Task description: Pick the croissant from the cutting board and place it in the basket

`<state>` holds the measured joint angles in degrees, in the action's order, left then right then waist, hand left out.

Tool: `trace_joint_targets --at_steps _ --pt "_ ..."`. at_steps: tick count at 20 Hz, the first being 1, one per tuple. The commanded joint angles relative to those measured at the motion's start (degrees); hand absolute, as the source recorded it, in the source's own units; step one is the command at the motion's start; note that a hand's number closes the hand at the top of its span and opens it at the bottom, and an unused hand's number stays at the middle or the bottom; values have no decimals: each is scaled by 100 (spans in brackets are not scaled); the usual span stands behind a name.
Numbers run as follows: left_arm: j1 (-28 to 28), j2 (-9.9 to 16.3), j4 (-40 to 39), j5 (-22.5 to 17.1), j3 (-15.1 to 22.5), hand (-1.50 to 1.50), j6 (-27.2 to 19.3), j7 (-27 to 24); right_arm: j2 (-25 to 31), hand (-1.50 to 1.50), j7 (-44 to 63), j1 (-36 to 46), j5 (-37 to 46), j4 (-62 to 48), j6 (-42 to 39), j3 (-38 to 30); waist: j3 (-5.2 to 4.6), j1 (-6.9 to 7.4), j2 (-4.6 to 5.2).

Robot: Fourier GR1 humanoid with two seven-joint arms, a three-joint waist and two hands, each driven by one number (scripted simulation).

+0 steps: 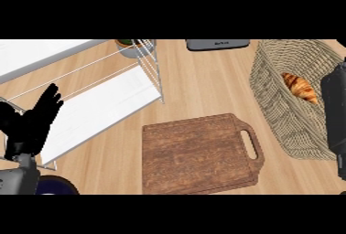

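Lying inside the wicker basket (283,119), the croissant (300,87) rests by its left wall, as you see. Your right hand (334,119) is a dark shape over the basket's right rim; its fingers cannot be told. The cutting board (199,155) sits bare on the counter (202,82). Your left hand (30,121) rests open at the left edge, fingers up.

Light falls evenly and fairly bright over the wooden desk (196,77), with no glare or hot spots on it. The cutting board (199,155) casts only a thin, soft shadow along its lower and right edges. The white shelf of the wire rack (101,107) reads nearly flat white, its detail washed out. The left hand (30,123) is a plain black shape with little inner shading. Inside the wicker basket (287,119) the weave darkens slightly.
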<state>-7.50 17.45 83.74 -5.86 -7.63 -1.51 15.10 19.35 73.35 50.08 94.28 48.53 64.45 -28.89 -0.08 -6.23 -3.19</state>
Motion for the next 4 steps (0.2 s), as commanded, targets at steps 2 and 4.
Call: trace_joint_targets --at_steps 2,4 --pt "360 41 -94 19 -127 0 -24 -126 -907 -150 323 -642 -76 983 -196 -5 -32 -149 -70" --pt "275 181 -36 -47 -231 0 24 -21 -1290 -150 277 -986 -73 1322 -291 16 -27 -152 -58"
